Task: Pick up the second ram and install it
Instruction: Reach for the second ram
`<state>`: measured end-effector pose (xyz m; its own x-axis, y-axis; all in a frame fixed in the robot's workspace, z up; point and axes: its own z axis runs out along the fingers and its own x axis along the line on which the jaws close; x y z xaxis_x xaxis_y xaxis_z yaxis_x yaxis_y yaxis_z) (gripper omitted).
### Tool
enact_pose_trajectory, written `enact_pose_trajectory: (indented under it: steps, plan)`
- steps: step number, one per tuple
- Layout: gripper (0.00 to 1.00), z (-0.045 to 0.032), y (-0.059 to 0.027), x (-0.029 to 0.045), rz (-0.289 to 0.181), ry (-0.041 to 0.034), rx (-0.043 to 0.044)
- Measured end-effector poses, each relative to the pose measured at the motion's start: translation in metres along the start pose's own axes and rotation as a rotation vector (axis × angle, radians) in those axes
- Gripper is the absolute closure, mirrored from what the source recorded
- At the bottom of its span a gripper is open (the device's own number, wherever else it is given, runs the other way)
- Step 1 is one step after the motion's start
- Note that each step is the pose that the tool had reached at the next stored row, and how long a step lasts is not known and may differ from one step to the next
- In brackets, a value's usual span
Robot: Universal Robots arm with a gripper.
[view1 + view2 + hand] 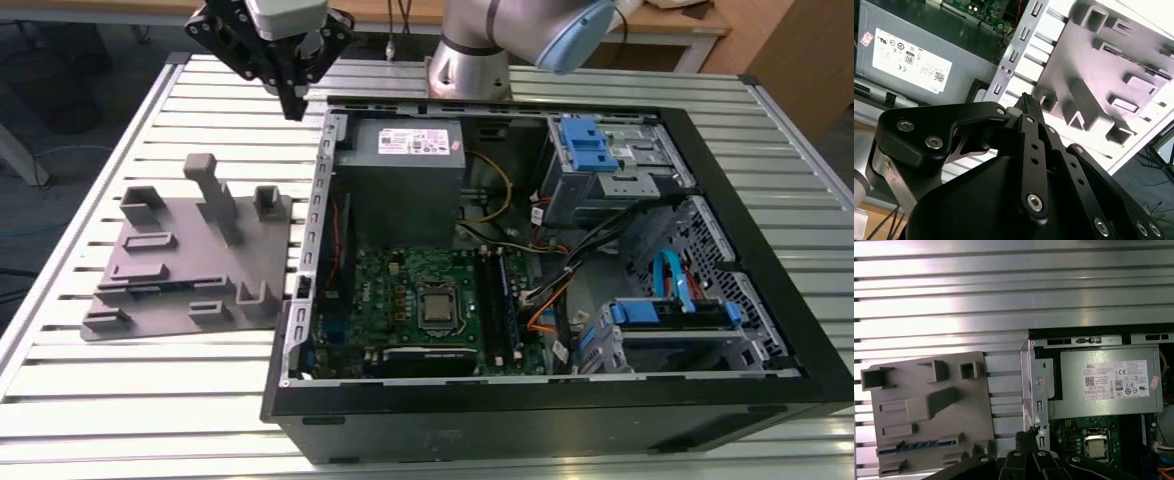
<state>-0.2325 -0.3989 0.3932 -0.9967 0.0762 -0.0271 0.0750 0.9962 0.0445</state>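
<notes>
Hovering gripper (291, 108); second ram (916, 445) in tray (954, 425).

Item 1. Work table (80, 420): slatted metal top, pale silver, spanning most of the exterior view from the left edge to the lower right. Slats run lengthwise and parallel, with dark gaps between them. In the first wrist view the same slats (954, 290) carry broad bright bands of reflected overhead light.

Item 2. Wooden desk (667, 25): light brown top on a white frame, upper centre of the exterior view, behind the table.

Item 3. Wooden panel (801, 40): light brown, upper right corner.

Item 4. Floor (54, 200): dark grey, along the left edge, with a pale cable (60, 155) lying on it. In the second wrist view, floor (1149, 185) dark blue-grey, thin cables across it.
</notes>
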Motion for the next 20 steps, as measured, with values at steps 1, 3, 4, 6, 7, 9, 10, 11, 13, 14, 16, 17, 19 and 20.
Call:
enact_pose_trajectory:
  steps: [1,3,4,6,7,9,10,11,13,14,16,17,19,20]
  plan:
    - [0.93,0.0,-0.0002,0.0026,0.0,0.0,0.0]
    - [0.93,-0.0001,-0.0006,0.007,0.0,-0.0001,-0.0001]
    - [0.93,-0.0002,-0.0007,0.0092,0.0,-0.0001,-0.0001]
    - [0.93,-0.0003,-0.001,0.0136,0.0,-0.0001,-0.0001]
    - [0.93,-0.0003,-0.0012,0.016,0.0,-0.0001,-0.0001]
    - [0.93,-0.0005,-0.0016,0.0211,0.0,-0.0001,-0.0001]
    - [0.93,-0.0006,-0.0018,0.0236,0.0,0.0,0.0]
    - [0.93,-0.0007,-0.002,0.0265,0.0,-0.0001,0.0]
    - [0.93,-0.0008,-0.0025,0.0327,0.0,-0.0002,-0.0001]
    - [0.93,-0.0009,-0.0027,0.0358,0.0,-0.0001,-0.0001]
    - [0.93,-0.001,-0.0032,0.0417,0.0,-0.0002,-0.0001]
    - [0.93,-0.0011,-0.0033,0.0444,0.0,-0.0001,0.0]
    - [0.93,-0.0012,-0.0038,0.0497,0.0,-0.0001,0.0]
    - [0.93,-0.0012,-0.004,0.0523,0.0,-0.0002,-0.0001]
